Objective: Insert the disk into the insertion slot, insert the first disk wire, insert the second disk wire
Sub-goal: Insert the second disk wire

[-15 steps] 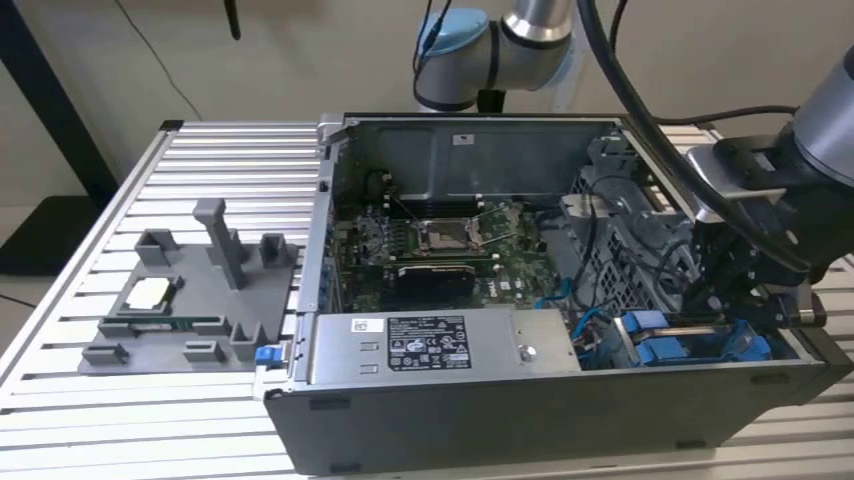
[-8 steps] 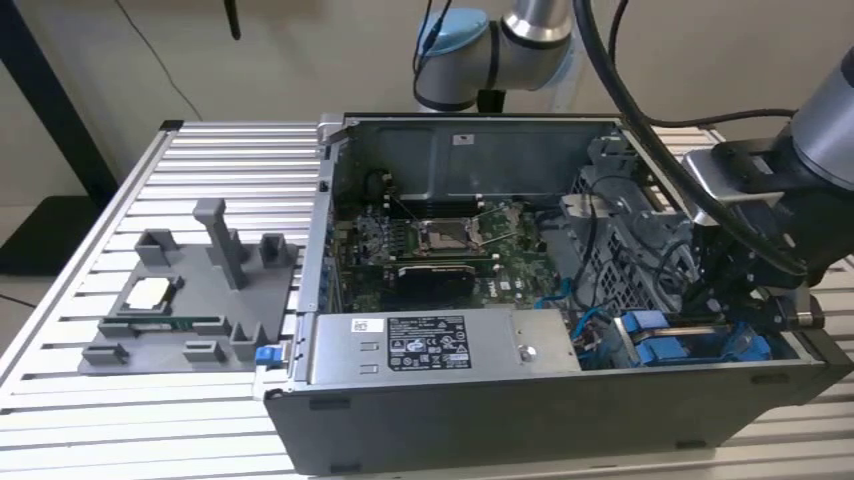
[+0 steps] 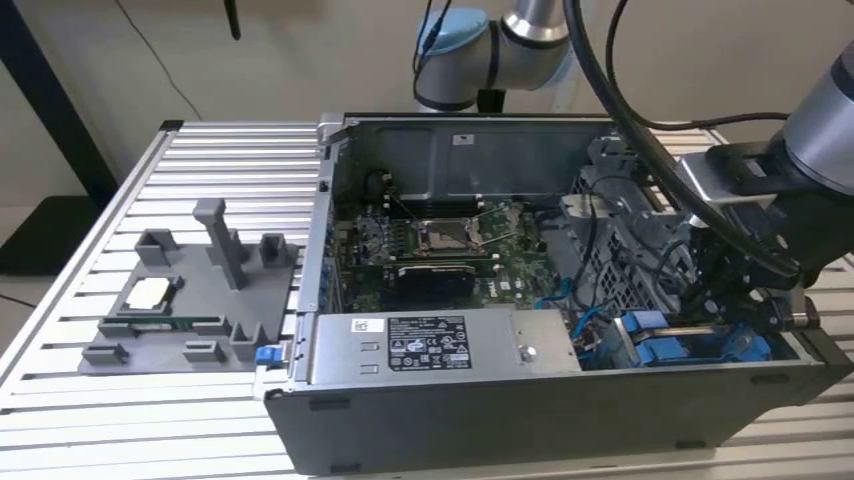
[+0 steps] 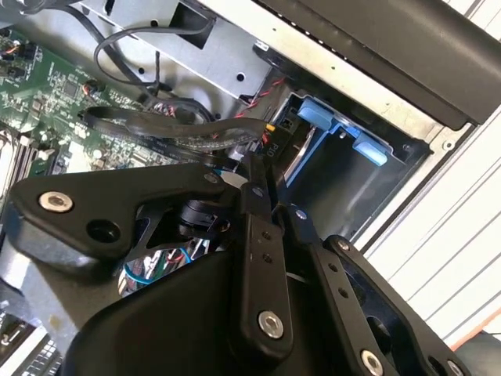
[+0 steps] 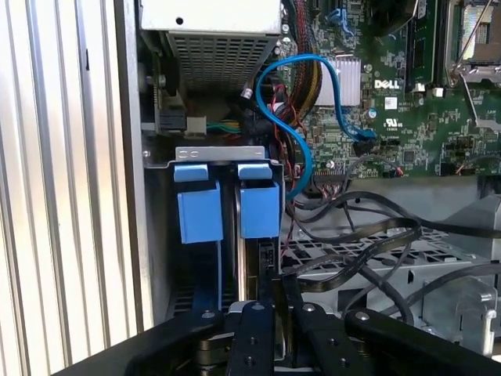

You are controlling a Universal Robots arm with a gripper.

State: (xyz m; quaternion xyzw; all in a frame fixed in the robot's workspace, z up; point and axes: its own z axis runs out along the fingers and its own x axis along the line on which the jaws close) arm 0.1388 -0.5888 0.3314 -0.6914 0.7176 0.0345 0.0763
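Jaws pinched narrow, perhaps on a wire end I cannot make out, sit just behind the disk [image 5: 246, 262], which stands on edge in its blue carrier [image 5: 258, 210] inside the computer case [image 3: 534, 420], its long axis running straight away from them.

Blue and green are being set against the dark grey metal computer case [image 3: 534, 420].
Bright blue is being shown by the plastic disk carrier [image 5: 258, 210] and the thin looping cable [image 5: 308, 160]. Deep green flecked with silver is being worn by the flat motherboard [image 3: 441, 240]. A white label is being carried on the grey metal power-supply box [image 3: 441, 345]. Matt black is being displayed by the gripper [image 5: 280, 290], and silver ribbing by the aluminium table [image 3: 227, 160].
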